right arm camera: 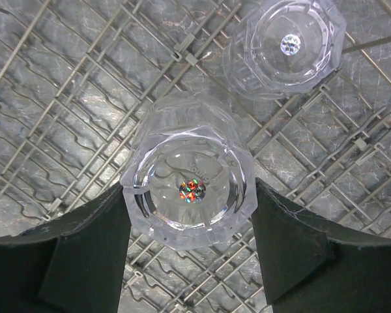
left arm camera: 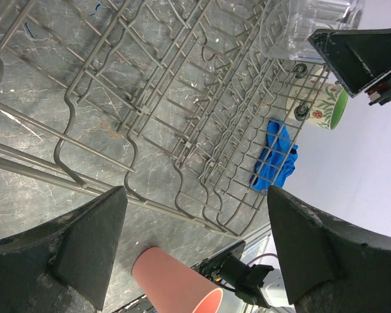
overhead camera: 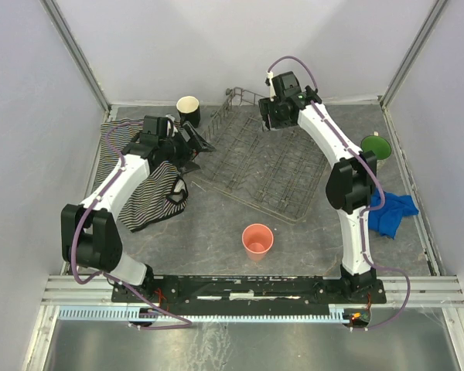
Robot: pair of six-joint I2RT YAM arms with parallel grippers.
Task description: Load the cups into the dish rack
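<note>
The grey wire dish rack (overhead camera: 263, 166) lies mid-table. My right gripper (overhead camera: 282, 114) hangs over its far end, shut on a small clear glass (right arm camera: 192, 156) held base-up between the fingers (right arm camera: 85, 261). A second clear glass (right arm camera: 287, 45) stands base-up on the rack wires just beyond it. My left gripper (overhead camera: 197, 145) is open and empty at the rack's left edge, and it also shows in the left wrist view (left arm camera: 195, 195). The salmon-pink tumbler (overhead camera: 257, 239) stands upright in front of the rack. The black mug (overhead camera: 188, 108) stands at the back left. The floral mug with green interior (overhead camera: 377, 147) sits at the right.
A striped cloth (overhead camera: 151, 189) lies under the left arm. A blue cloth (overhead camera: 393, 212) lies at the right, near the right arm. Walls enclose the table on three sides.
</note>
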